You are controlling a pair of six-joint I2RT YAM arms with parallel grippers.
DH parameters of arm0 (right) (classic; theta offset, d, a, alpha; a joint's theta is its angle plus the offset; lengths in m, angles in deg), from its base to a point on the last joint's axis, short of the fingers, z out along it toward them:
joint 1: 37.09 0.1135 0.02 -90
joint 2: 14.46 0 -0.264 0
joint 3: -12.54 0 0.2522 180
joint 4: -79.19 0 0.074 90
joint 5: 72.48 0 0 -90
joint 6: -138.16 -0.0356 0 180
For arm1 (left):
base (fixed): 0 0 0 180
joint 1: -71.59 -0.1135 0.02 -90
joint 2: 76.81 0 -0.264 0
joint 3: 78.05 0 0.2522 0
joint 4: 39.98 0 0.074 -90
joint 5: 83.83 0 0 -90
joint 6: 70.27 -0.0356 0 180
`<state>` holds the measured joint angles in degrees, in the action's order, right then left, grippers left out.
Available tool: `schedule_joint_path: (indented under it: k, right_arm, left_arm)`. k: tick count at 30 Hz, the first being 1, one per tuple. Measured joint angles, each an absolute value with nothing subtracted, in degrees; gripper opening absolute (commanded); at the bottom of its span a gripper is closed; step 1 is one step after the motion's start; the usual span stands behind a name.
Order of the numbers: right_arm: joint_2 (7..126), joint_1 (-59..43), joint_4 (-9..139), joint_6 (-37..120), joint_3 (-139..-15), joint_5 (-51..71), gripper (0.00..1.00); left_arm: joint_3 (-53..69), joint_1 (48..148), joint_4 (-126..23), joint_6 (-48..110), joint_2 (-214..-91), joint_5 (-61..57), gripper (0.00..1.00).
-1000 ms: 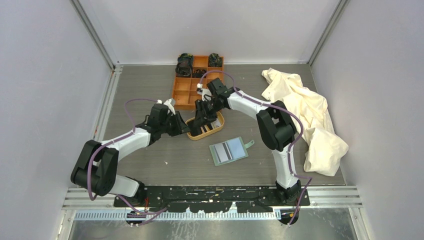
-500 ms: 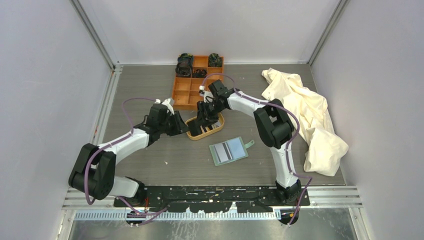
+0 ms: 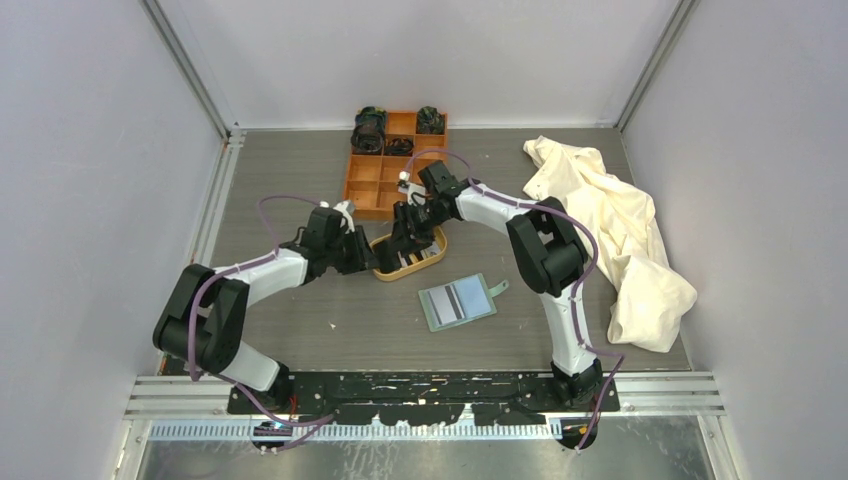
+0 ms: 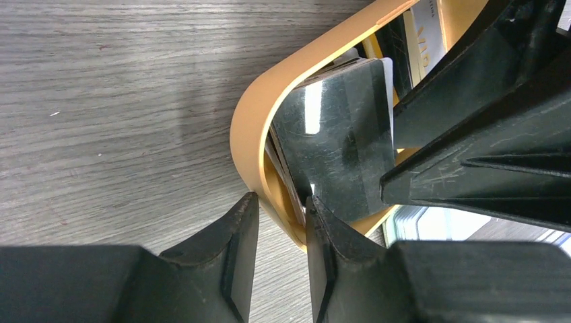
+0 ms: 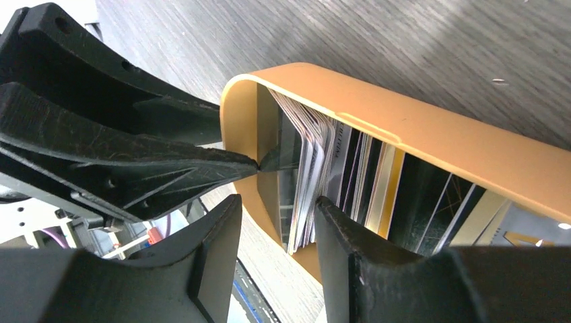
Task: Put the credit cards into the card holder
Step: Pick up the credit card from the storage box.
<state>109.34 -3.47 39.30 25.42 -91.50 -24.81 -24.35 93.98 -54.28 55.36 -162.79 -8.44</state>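
Both my arms bend inward, meeting at tray (image 4: 244, 128) end. Left gripper (image 4: 281, 199), right gripper (image 5: 277, 200) part-open astride wall; can't tell if pinching. Cards (image 5: 306, 155) upright on edge, rowed along tray.

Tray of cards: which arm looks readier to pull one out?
Right, probably: the right claw brackets several upright credit cards, while the left claw mainly straddles the tray rim.

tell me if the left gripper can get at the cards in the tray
Probably yes: the left gripper straddles the end wall of the tray, one finger inside beside the cards; the right gripper crowds that same end.
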Motion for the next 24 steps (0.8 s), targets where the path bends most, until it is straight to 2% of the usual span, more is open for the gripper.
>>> schedule_joint_path:
  k: [5, 17, 21, 24]
  right_arm:
    - [109.3, -3.9, 42.0, 22.6, -90.5, -27.7, 0.48]
    - [109.3, -4.4, 46.1, 17.4, -88.9, -31.1, 0.49]
    - [109.3, -4.2, 47.4, 16.1, -88.7, -31.6, 0.62]
    - [109.3, -4.3, 47.8, 15.4, -88.6, -31.9, 0.62]
  left_arm:
    - [-24.1, 93.9, -54.7, 55.3, -163.1, -8.4, 0.26]
    - [-23.9, 93.5, -54.9, 55.3, -163.2, -8.4, 0.23]
    - [-23.6, 93.5, -54.7, 55.5, -163.7, -8.6, 0.23]
    - [-23.5, 93.5, -54.7, 55.5, -163.7, -8.6, 0.23]
